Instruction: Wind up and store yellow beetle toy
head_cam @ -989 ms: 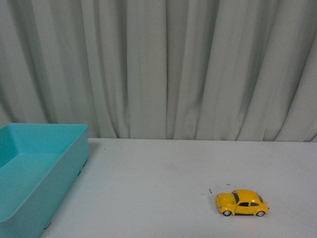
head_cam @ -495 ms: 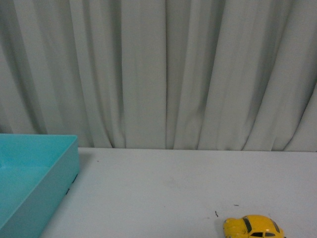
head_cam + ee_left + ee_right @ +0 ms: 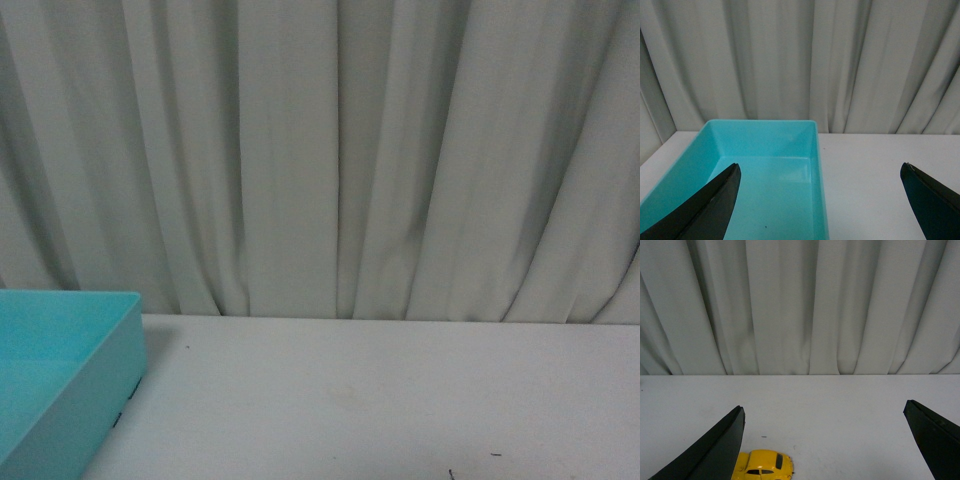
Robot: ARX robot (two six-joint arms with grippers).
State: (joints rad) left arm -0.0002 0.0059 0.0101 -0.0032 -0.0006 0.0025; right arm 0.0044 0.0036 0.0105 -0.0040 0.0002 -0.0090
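Gaping wide and holding nothing, the jaws of the right gripper [image 3: 823,406] hung over the white worktop [image 3: 855,435]. The yellow beetle toy [image 3: 763,465] stood there on its wheels, near one dark finger and side-on to that wrist camera. The left gripper [image 3: 820,167] was likewise spread and empty, facing the teal bin [image 3: 762,122]. The toy looked small, rigid and probably light. Its glossy domed shell would likely slip, so the flatter door sides between the wheels seemed the safer hold.
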